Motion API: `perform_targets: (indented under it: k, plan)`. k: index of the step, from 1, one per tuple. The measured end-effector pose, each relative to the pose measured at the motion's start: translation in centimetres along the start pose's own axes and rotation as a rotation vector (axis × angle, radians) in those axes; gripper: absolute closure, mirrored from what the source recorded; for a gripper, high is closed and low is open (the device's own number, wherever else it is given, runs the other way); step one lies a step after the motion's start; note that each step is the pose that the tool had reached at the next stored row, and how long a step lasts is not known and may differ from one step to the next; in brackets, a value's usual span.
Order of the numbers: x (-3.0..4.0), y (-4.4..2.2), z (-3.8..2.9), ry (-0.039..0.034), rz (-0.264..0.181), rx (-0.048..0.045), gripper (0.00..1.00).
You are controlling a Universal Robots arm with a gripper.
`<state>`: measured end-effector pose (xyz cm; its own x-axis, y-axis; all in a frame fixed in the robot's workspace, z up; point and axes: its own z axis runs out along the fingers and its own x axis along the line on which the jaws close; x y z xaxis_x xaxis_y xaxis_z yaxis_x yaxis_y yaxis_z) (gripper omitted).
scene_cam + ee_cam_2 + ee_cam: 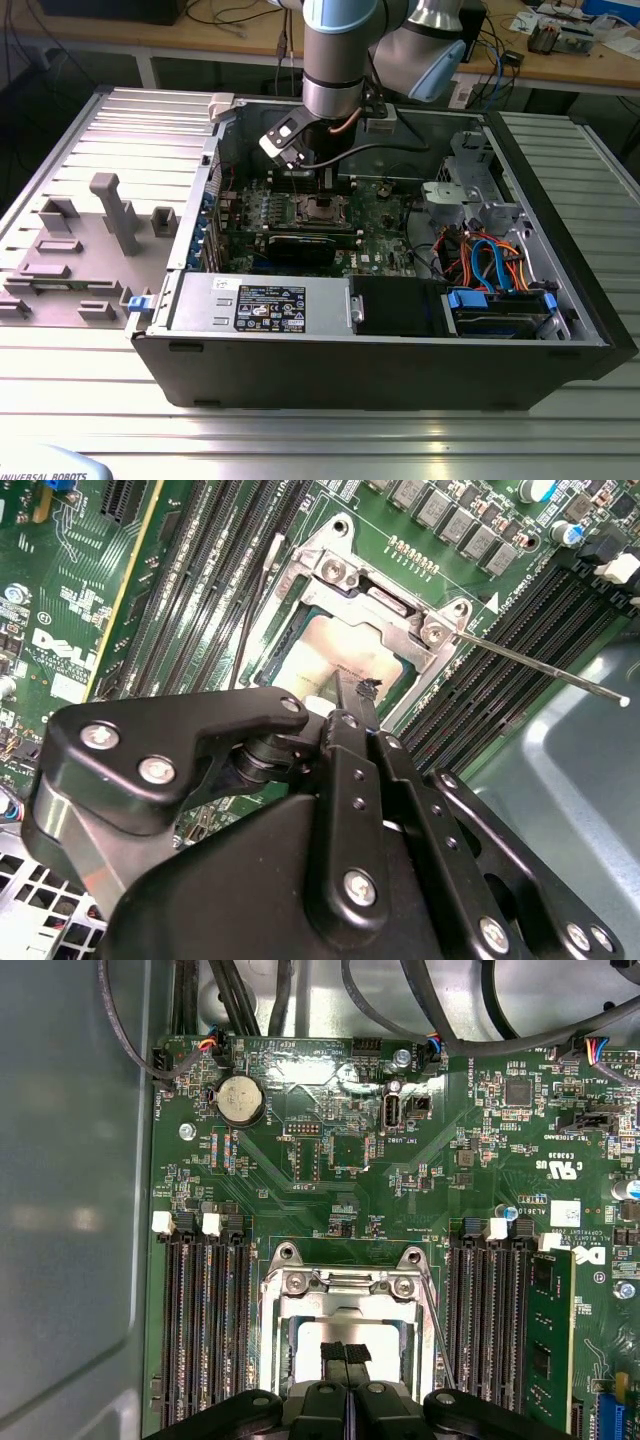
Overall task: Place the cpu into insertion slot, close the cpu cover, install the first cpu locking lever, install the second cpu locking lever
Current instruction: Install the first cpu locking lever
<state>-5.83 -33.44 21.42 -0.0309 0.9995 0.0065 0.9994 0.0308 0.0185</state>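
Gripper [345, 1353] is clenched: fingertips [333, 1352] are pressed flat against each other, with nothing visible between them. Closed like that it reads as a narrow pusher, not a grasp. The tips sit right over the middle of the insertion slot [272, 1345]. I can't confirm from either wrist view whether they touch or hover just above.

cpu [335, 655] is inside the insertion slot, shiny top up and square to the rim. cpu cover [345, 1302] lies flat over the slot with the chip showing through its window. My read is that seating and cover-closing are done.

The levers look undone.
- **Silver locking lever** [540, 665]: runs from one corner of the insertion slot out over the memory slots [205, 1340] on that side. Its free end hangs well clear of the slot, so I judge it unlatched.
- **Dark lever** [250, 630]: lies along the opposite side of the slot, near its rim. I can't tell if it is hooked.

Why this pose, as a guess: shut fingers make a stiff, thin tip that fits inside the slot's rim without fouling the memory slots on either side. Centring it on the slot puts load on the cover evenly, and both levers are close by.

In the exterior view the arm [335, 60] stands above the open case [560, 300], wrist upright, tool directly over the insertion slot.
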Motion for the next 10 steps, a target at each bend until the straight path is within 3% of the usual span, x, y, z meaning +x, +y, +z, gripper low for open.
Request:
perform_targets:
  k: [10]
  plan:
    - [0.01,0.04,-0.64,0.0003,0.000,-0.0002,0.89]
